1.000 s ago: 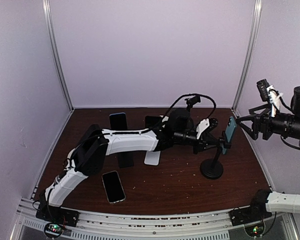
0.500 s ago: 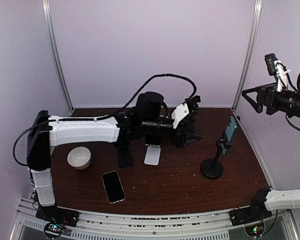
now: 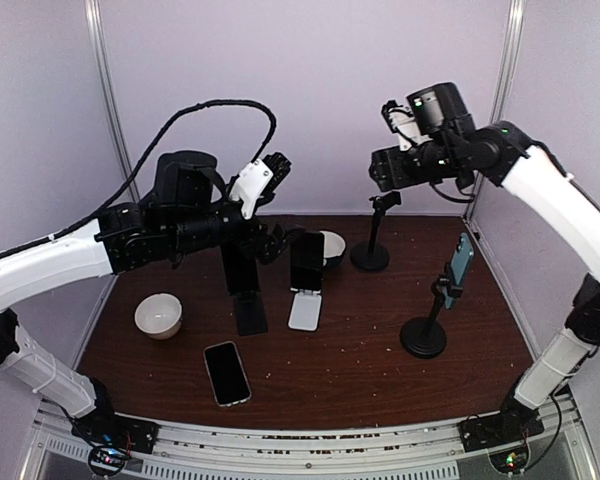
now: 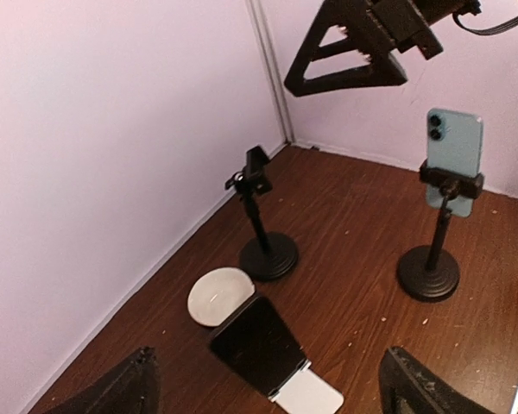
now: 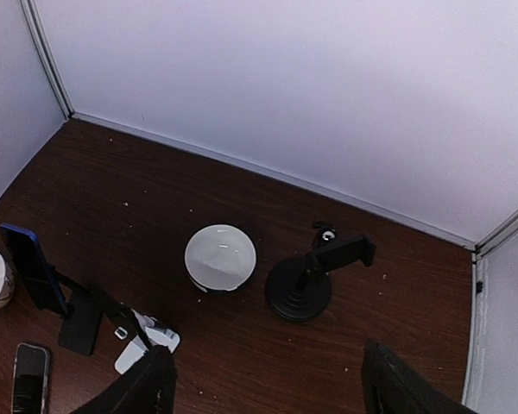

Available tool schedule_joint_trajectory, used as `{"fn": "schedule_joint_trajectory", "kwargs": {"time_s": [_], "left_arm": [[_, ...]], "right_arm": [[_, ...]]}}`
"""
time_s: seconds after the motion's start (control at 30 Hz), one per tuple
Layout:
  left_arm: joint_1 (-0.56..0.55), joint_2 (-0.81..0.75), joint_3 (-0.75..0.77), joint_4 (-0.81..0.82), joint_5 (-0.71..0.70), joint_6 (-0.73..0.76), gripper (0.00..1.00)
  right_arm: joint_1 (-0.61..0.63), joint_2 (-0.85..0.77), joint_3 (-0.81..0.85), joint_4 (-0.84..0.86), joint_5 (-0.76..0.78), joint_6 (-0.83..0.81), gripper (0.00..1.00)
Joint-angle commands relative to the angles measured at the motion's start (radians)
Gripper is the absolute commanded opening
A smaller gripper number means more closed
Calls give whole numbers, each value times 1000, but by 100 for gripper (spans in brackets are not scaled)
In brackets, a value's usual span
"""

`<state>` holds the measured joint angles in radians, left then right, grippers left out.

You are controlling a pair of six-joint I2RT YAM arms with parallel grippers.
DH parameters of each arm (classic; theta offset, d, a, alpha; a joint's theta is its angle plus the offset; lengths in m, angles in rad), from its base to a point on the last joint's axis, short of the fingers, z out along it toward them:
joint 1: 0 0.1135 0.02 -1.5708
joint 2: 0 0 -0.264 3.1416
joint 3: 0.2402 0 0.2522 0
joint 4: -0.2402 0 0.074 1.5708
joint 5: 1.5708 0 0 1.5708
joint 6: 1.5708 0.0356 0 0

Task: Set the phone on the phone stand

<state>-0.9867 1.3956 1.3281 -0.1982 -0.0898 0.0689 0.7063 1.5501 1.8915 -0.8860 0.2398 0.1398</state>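
Left gripper (image 3: 270,205) has let go and swung back up, jaws wide and empty; right gripper (image 3: 380,168) has lifted too, open, holding nothing. The teal phone (image 3: 462,257) sits clamped upright on the stand (image 3: 424,338), so the placing looks done

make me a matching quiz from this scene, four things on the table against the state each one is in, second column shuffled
Things
1. teal phone
2. back pole stand
3. front phone
4. white folding stand

States
A. lies flat on the table
B. props up a dark-screened phone
C. clamped upright on the right pole stand
D. clamp empty

Pairs: 1-C, 2-D, 3-A, 4-B
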Motion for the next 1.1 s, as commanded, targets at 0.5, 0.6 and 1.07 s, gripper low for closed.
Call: {"fn": "schedule_joint_trajectory", "kwargs": {"time_s": [0.5, 0.6, 1.07], "left_arm": [[117, -44, -96, -127, -79, 20, 97], [118, -28, -90, -133, -84, 34, 97], [125, 19, -63, -119, -37, 85, 97]], "right_arm": [[-105, 526, 354, -137, 117, 46, 71], [-135, 554, 344, -135, 102, 61, 63], [-181, 634, 355, -74, 26, 8, 40]]}}
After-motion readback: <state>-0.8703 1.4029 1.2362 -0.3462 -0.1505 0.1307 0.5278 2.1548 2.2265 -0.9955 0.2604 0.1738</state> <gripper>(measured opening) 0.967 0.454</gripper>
